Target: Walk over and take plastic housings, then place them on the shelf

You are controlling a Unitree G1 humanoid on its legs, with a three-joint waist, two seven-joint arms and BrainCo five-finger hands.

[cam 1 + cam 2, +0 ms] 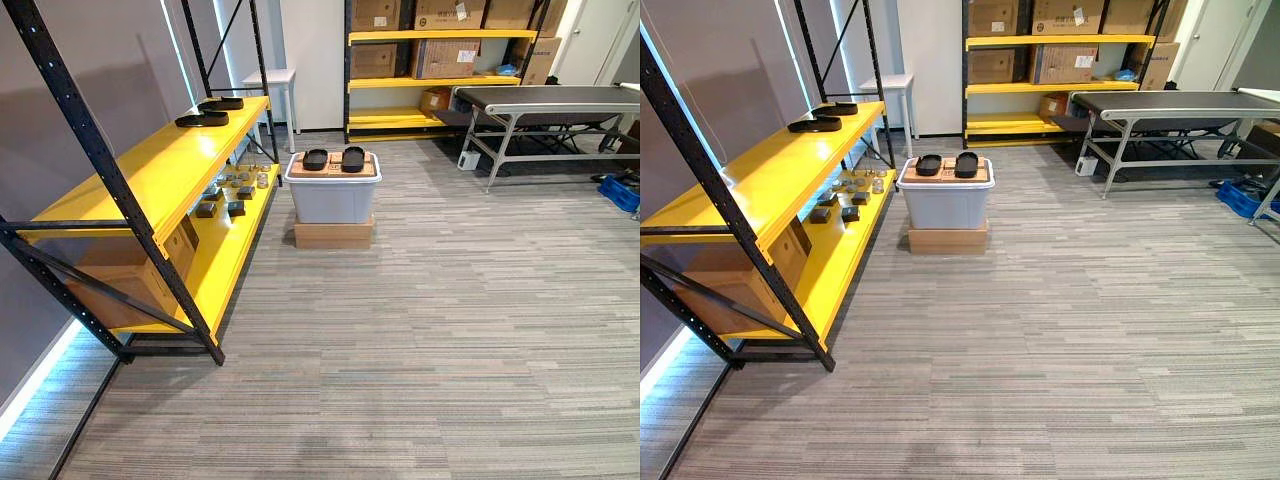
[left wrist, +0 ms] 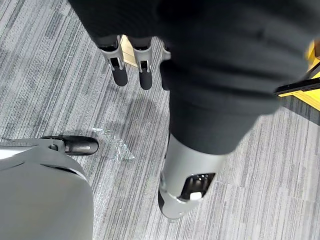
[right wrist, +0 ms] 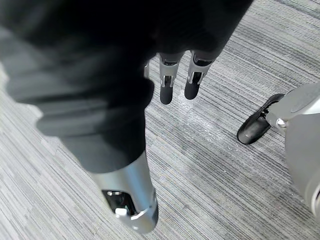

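Standing on striped carpet (image 1: 450, 330) — yellow shelf (image 1: 150, 170), bin (image 1: 333, 200) beside it.

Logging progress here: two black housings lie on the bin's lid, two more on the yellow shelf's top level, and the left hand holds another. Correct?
No. The left hand holds nothing: the left wrist view shows its fingers straight above the carpet. The rest stands.

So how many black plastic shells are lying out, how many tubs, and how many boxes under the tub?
Black housings: 4, two on the yellow shelf, two on the grey tub
Grey tub: 1
Flat box under the tub: 1
Total: 6
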